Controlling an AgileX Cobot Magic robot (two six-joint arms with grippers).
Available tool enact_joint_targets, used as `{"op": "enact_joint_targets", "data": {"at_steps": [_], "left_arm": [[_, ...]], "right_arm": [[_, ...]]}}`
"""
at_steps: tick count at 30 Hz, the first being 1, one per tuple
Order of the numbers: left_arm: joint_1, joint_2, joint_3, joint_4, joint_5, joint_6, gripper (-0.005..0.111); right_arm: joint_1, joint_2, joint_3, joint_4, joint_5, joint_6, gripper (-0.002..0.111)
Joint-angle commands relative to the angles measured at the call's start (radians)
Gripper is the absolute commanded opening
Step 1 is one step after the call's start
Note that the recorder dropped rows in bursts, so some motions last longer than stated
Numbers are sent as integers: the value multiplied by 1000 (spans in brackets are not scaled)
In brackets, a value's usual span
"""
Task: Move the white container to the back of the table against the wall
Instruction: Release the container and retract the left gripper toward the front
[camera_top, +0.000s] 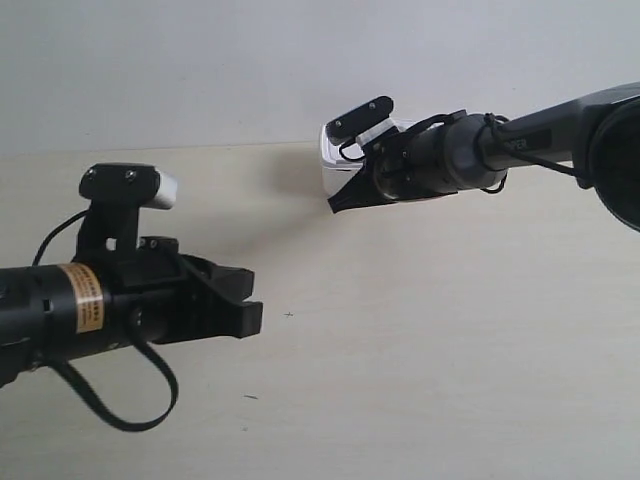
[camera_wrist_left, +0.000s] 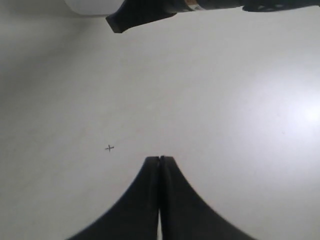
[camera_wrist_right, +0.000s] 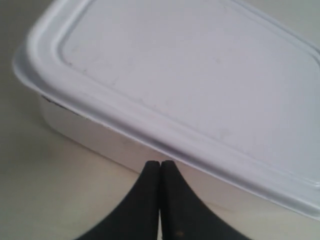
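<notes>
White rectangular plastic container with a flat lid (camera_top: 330, 165) sits at the back of the pale beige table (camera_top: 430, 350), near the grey-white wall (camera_top: 200, 70). The left wrist view shows the left claw (camera_wrist_left: 160, 162) pinched together, empty. In the right wrist view the right claw (camera_wrist_right: 160, 166) is likewise pinched, its tips at the container's side.

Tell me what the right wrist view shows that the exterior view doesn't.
Only the right wrist view shows the rimmed flat lid of the white container close up, with the shut right gripper at its side wall. Only the exterior view shows the wall, the container's place near it, and the left gripper well apart. Both show the container, the right gripper and the table.
</notes>
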Motion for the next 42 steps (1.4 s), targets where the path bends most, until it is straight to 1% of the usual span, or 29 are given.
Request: {"op": "enact_joint_targets", "data": {"at_steps": [1, 11, 22, 34, 42], "left_arm": [[-5, -79, 78, -14, -17, -9, 0], [-5, -256, 231, -14, -17, -29, 0], [-5, -438, 339, -14, 0, -56, 0], [-5, -587, 478, -14, 2, -132, 0], [-5, -651, 521, -12, 45, -158, 0]], "right_arm": [[-5, 8, -10, -17, 34, -21, 0], [-16, 24, -50, -6, 32, -29, 0], [-16, 76, -117, 28, 64, -75, 0], [-41, 83, -148, 36, 58, -90, 0], [-57, 83, -148, 37, 21, -90, 0]]}}
